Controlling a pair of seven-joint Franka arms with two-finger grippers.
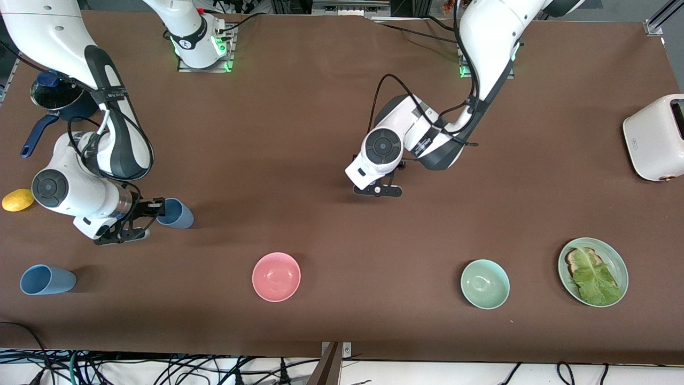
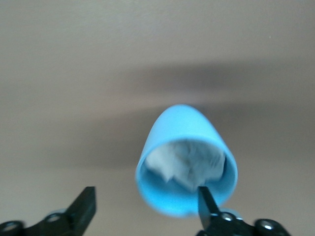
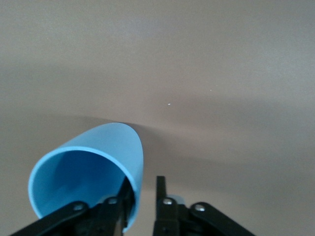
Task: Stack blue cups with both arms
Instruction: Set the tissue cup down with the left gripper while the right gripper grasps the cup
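Observation:
A steel-blue cup (image 1: pixel 177 214) stands upright toward the right arm's end of the table. My right gripper (image 1: pixel 155 211) is at its mouth. In the right wrist view the gripper (image 3: pixel 142 181) has narrowed on the cup (image 3: pixel 83 172), with one finger inside the rim and one outside. A lighter blue cup (image 1: pixel 47 279) stands upright nearer the front camera. My left gripper (image 1: pixel 377 190) hangs over the table's middle. In the left wrist view the gripper (image 2: pixel 146 191) is open at a sky-blue cup (image 2: pixel 184 132) that holds something pale; one fingertip (image 2: pixel 205 196) crosses its rim.
A pink bowl (image 1: pixel 276 276), a pale green bowl (image 1: pixel 484 284) and a green plate (image 1: pixel 620 264) with toast and lettuce stand along the front. A white toaster (image 1: pixel 654 138) sits at the left arm's end. A lemon (image 1: pixel 17 200) and a dark pot (image 1: pixel 53 99) sit at the right arm's end.

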